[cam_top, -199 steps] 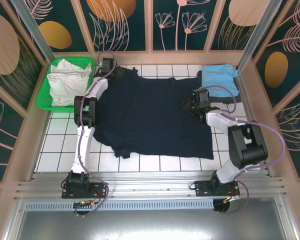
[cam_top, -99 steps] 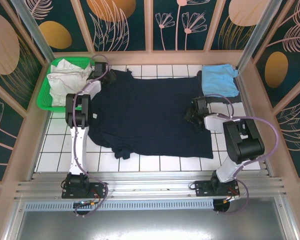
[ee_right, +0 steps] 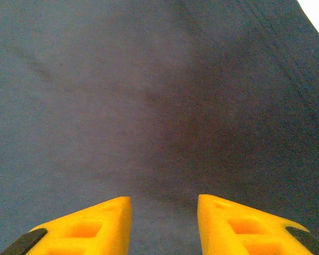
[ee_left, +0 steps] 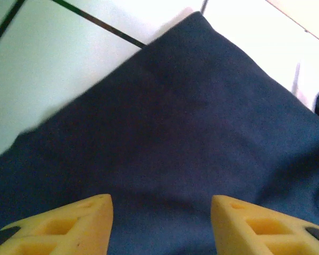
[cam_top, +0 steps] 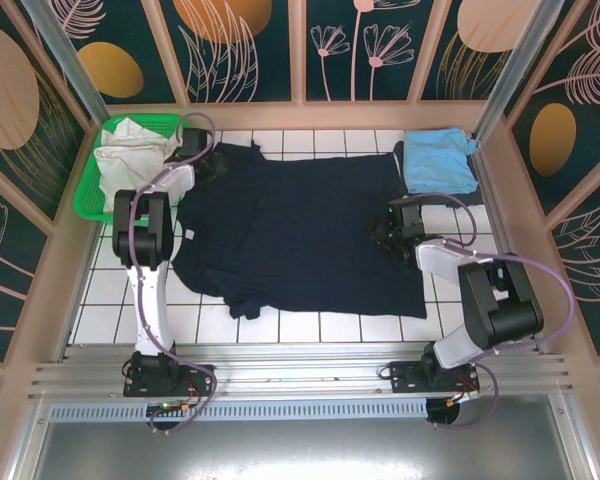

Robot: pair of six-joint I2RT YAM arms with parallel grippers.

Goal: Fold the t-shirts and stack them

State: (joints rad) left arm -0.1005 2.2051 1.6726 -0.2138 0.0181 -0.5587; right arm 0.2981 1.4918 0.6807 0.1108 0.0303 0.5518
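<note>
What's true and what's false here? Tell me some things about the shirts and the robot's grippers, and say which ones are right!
1. The navy shirt lies spread out on the table. True.
2. The white shirt lies on top of the navy shirt. False: it is in the green basket.
3. The light blue shirt sits in the far right corner. True.
4. Both grippers are over the light blue shirt. False: the left gripper and the right gripper are both over the navy shirt.
5. The right gripper is squeezed shut. False: its fingers stand apart, with nothing between them.
</note>
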